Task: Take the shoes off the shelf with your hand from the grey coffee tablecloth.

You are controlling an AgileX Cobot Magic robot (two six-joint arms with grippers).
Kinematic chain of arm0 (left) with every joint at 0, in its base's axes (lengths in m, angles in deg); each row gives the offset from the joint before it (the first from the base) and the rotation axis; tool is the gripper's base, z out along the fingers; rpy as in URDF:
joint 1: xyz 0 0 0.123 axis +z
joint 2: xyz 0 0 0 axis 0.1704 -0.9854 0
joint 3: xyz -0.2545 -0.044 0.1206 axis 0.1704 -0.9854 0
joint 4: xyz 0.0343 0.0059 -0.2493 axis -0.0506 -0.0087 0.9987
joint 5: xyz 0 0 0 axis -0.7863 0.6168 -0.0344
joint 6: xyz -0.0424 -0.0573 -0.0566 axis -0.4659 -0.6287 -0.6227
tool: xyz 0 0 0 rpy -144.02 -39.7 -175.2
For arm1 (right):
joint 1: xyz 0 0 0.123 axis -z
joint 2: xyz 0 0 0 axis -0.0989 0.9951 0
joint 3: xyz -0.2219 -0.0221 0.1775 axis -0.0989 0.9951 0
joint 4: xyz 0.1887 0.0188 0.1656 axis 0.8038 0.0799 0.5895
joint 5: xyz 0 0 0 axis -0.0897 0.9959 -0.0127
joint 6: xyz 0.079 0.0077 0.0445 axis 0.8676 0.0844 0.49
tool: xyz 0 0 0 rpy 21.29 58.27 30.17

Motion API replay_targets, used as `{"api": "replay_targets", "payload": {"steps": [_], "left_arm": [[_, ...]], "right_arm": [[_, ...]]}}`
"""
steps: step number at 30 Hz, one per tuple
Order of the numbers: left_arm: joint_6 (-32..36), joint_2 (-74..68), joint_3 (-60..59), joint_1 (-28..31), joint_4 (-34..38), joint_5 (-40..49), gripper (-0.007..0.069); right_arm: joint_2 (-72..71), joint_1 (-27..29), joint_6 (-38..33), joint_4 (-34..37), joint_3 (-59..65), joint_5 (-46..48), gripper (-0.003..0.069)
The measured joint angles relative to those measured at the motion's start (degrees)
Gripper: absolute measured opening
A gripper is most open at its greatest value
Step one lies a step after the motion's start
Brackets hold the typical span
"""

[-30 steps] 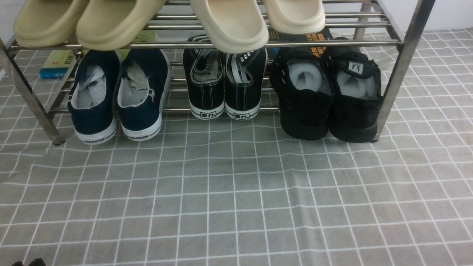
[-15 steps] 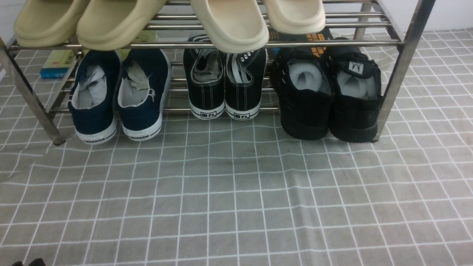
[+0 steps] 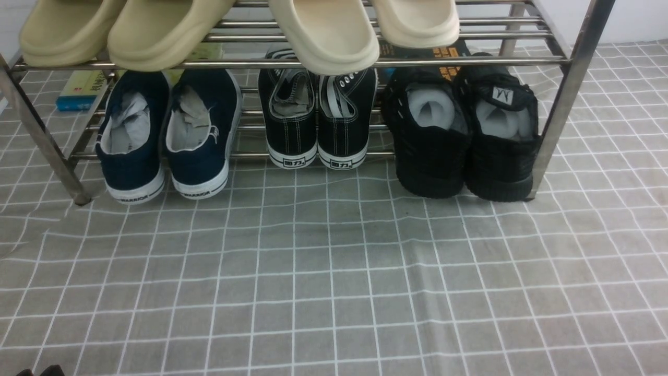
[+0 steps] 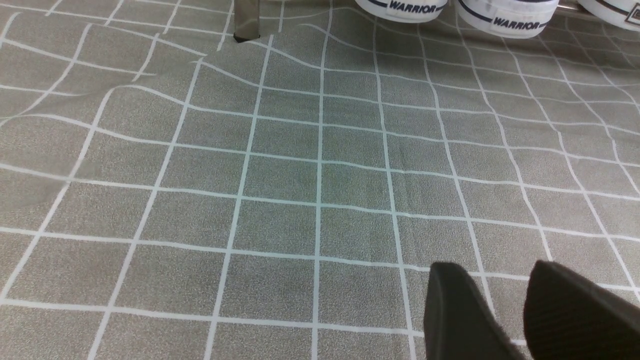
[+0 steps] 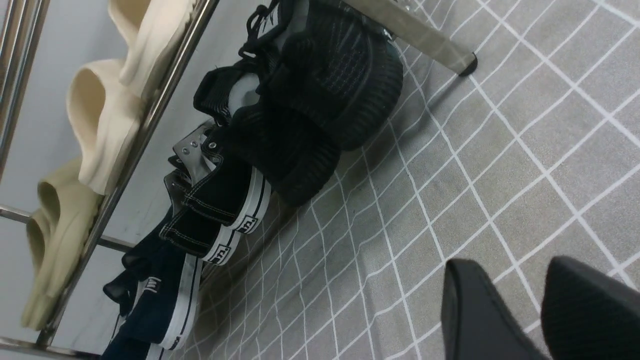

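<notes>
The all-black knit shoes [image 3: 464,141] stand side by side at the right end of the shelf's [image 3: 566,89] lower tier, heels toward me and grey paper inside. Their heels rest on the grey coffee tablecloth [image 3: 334,271]. In the right wrist view the same shoes [image 5: 320,85] lie beside the shelf leg [image 5: 415,32], well away from my right gripper [image 5: 510,262]. That gripper is open over bare cloth with nothing between its black fingers. My left gripper [image 4: 495,267] is also open and empty, above the cloth in front of the shelf's other leg [image 4: 246,20]. Only the left gripper's fingertips show in the front view.
A navy white-soled Warrior pair [image 3: 167,136] fills the left of the lower tier, with a black canvas pair [image 3: 318,120] in the middle. Beige slippers [image 3: 323,31] overhang the upper tier. Books [image 3: 78,89] lie on the cloth behind the rack.
</notes>
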Motion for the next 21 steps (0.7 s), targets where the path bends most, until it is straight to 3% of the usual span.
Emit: {"api": "replay_targets", "payload": {"steps": [7,11,14,17,21], "left_arm": [[0.0,0.0,0.0,0.0,0.0,0.0,0.0239],[0.0,0.0,0.0,0.0,0.0,0.0,0.0239],[0.0,0.0,0.0,0.0,0.0,0.0,0.0239],[0.0,0.0,0.0,0.0,0.0,0.0,0.0239],[0.0,0.0,0.0,0.0,0.0,0.0,0.0239]], "right_arm": [[6.26,0.0,-17.43,-4.78,-11.85,0.8,-0.0008],[17.11,0.06,-20.23,-9.83,-19.07,6.01,-0.0003],[35.7,0.06,-19.82,-14.13,-28.2,20.55,0.0],[47.14,-0.05,-21.48,-14.15,-33.49,26.7,0.0],[60.36,-2.43,-29.38,-9.88,-41.25,29.43,0.0004]]}}
